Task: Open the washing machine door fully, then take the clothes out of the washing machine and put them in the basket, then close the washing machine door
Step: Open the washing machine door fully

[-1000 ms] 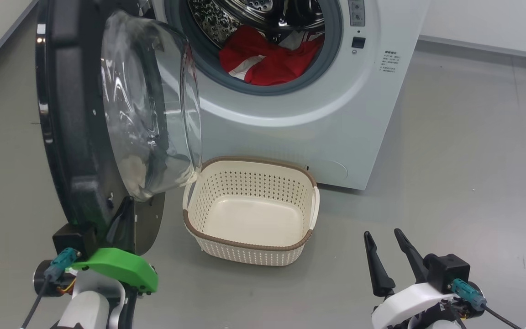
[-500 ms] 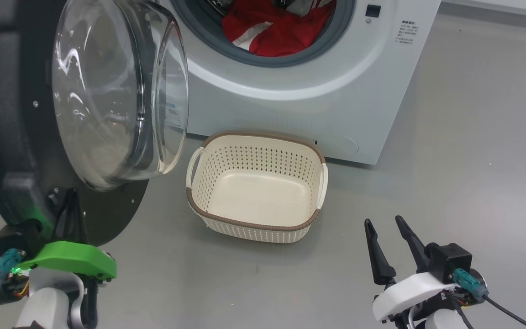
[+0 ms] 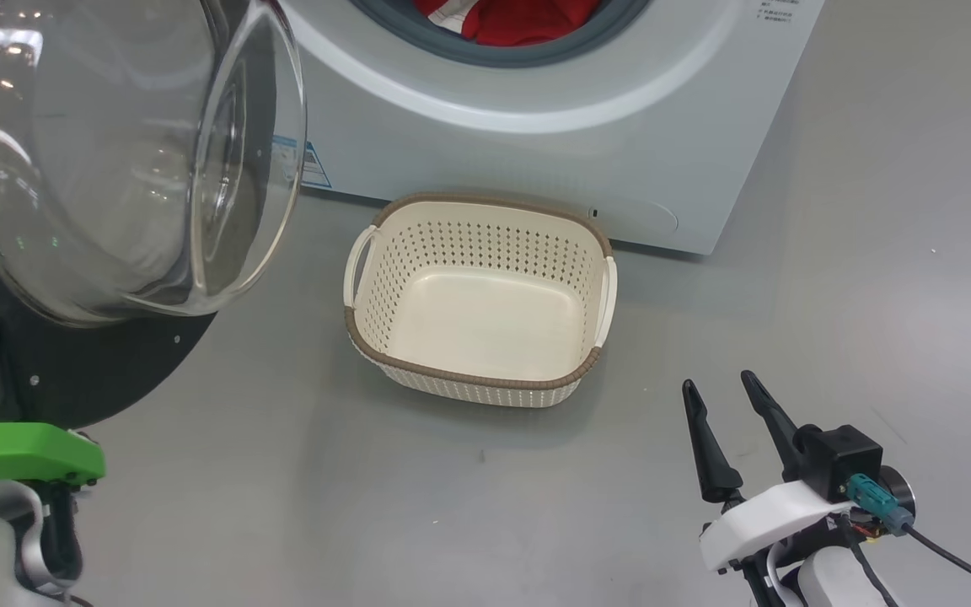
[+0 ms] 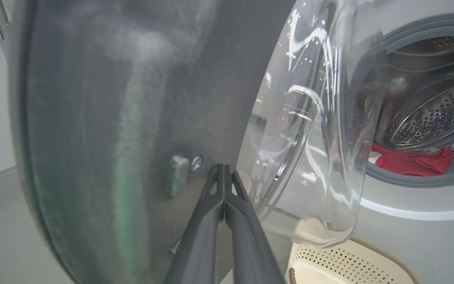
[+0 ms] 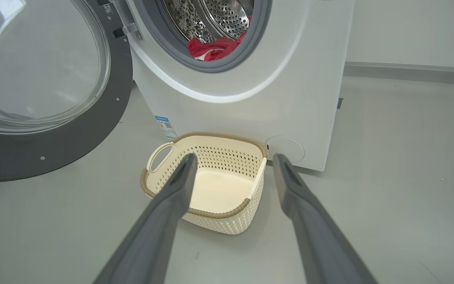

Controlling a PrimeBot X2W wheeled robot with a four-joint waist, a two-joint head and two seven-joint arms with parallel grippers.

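Left gripper (image 4: 224,173), jaws pressed together, touched the washing machine door (image 4: 105,118), seemingly to push it; right gripper (image 5: 235,157), jaws spread, faced the basket (image 5: 215,215).

Grey floor (image 3: 831,295) bears the washing machine (image 3: 536,160) and the basket (image 3: 485,389), perhaps touching its front

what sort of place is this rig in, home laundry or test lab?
Probably a laundry test setup, not clearly a home: a white front-loading washing machine with red clothes inside, a cream basket before it, bare grey floor and plain pale wall.
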